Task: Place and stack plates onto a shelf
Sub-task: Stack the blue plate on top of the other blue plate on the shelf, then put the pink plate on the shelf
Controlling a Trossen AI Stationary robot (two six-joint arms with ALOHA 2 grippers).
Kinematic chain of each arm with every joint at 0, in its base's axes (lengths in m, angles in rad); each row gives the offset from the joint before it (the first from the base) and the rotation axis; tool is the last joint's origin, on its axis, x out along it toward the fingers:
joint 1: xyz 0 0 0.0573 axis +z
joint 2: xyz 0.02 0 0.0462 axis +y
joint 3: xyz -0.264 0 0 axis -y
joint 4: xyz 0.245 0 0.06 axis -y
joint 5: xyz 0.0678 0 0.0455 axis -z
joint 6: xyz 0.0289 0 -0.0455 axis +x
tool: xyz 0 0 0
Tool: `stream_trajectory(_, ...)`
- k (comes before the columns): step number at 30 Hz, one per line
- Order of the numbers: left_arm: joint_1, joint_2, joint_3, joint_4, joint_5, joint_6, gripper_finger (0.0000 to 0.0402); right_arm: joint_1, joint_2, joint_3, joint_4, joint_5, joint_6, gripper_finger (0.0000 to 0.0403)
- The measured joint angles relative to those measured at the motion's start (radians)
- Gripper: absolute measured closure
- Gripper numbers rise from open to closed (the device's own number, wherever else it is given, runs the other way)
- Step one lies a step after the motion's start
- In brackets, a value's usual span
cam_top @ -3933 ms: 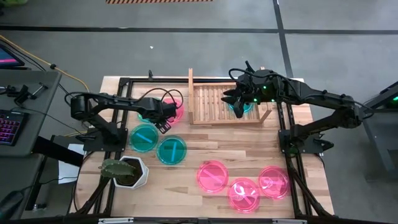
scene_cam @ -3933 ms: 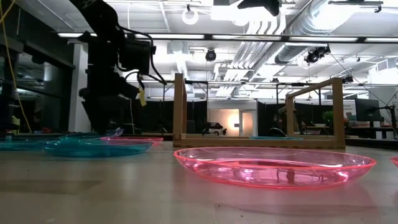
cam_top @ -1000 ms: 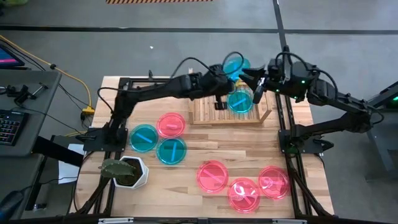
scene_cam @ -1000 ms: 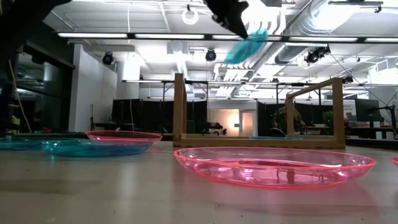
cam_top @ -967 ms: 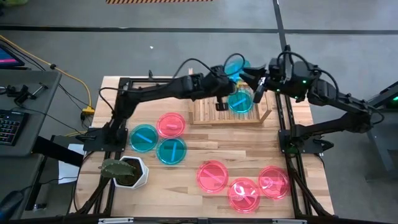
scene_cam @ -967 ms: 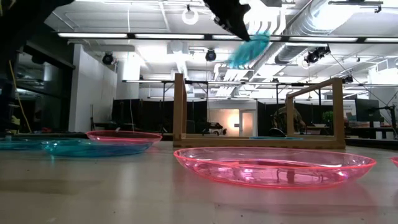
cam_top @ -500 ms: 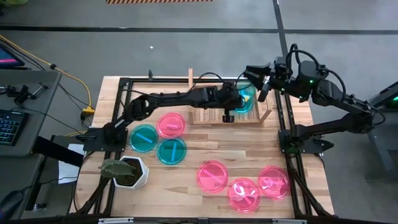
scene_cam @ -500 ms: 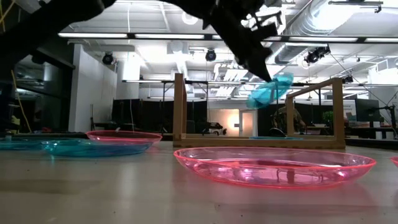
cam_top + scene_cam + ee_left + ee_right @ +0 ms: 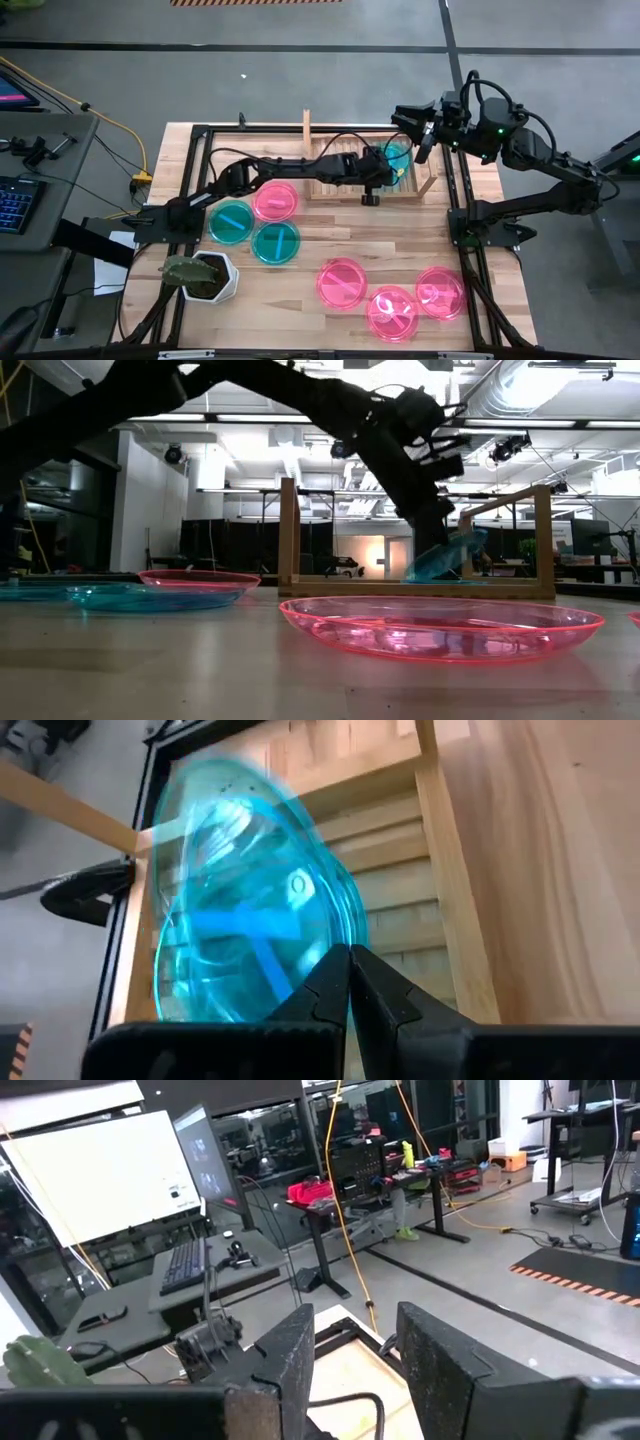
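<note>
Around your work area on the tabletop (image 9: 300, 260) you have a pink plate (image 9: 275, 199) and two teal plates (image 9: 231, 220) just left of the shelf (image 9: 340, 172), three more pink plates (image 9: 391, 312) near the front right, and a white plant pot (image 9: 205, 276) at the front left; none of them sits between your left arm and the shelf. The left arm reaches far across from the left side, stretched low over the shelf's front rail, and the left pincer (image 9: 381, 172) is clamped on the rim of a teal plate (image 9: 397, 163) held tilted over the right half of the shelf. The right arm waits raised behind the shelf's right end, its right pincer (image 9: 416, 128) spread apart and holding nothing. From the low view you get what the overhead hides: the held plate (image 9: 443, 560) leans steeply, its lower edge down at the shelf base between the wooden posts, with a pink plate (image 9: 442, 626) lying flat in the foreground. The left wrist view shows the two fingertips (image 9: 340, 982) pinched together on the plate's near rim, and another teal plate seems to lie under it on the slats, though you cannot tell for sure. The right wrist view looks out to the room, with its fingers (image 9: 290, 1360) well apart.
</note>
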Motion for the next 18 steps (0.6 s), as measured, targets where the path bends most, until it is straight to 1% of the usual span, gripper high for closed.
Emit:
stream_trajectory(5, 0.001, 0.021, 0.0, 0.018, -0.015, 0.001, 0.04, 0.0, 0.001, 0.0, -0.001, 0.0, 0.0, 0.0274)
stream_trajectory(9, 0.002, 0.023, -0.004, 0.04, -0.041, 0.002, 0.0385, 0.0, 0.001, 0.0, -0.001, 0.0, 0.0, 0.0274)
stream_trajectory(12, 0.002, 0.023, -0.006, 0.065, -0.042, 0.002, 0.0362, 0.0, 0.001, 0.0, -0.001, 0.0, -0.002, 0.0274)
stream_trajectory(18, 0.002, 0.021, -0.006, 0.081, -0.043, 0.008, 0.0301, 0.0, 0.001, 0.0, -0.007, 0.0, -0.001, 0.0274)
